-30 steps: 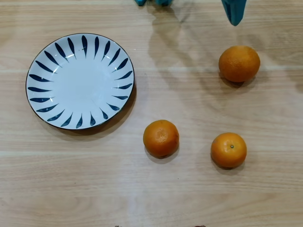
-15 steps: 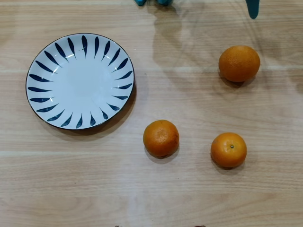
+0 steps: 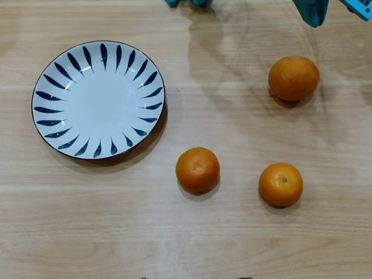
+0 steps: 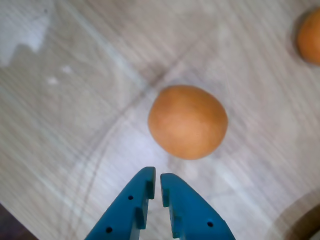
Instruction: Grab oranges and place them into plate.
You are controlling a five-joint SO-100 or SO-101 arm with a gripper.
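Three oranges lie on the wooden table in the overhead view: a larger one [image 3: 293, 78] at the right, a smaller one [image 3: 197, 170] in the middle and another [image 3: 281, 184] to its right. The white plate [image 3: 99, 100] with dark blue rim strokes sits at the left and holds nothing. My teal gripper [image 3: 314, 17] pokes in at the top right, above the larger orange and apart from it. The wrist view shows the gripper [image 4: 157, 176] shut on nothing, with an orange [image 4: 187, 121] just ahead of the tips. Another orange [image 4: 310, 37] is cut off at that view's right edge.
Teal parts of the arm's base [image 3: 186, 3] show at the top edge of the overhead view. Bare wooden tabletop [image 3: 232, 116] lies between the plate and the oranges. A dark strip [image 4: 12, 222] at the wrist view's lower left corner may be the table's edge.
The gripper tip has shifted to the right along the top edge of the overhead view, and a second teal part now shows in the top right corner. Oranges and plate have not moved.
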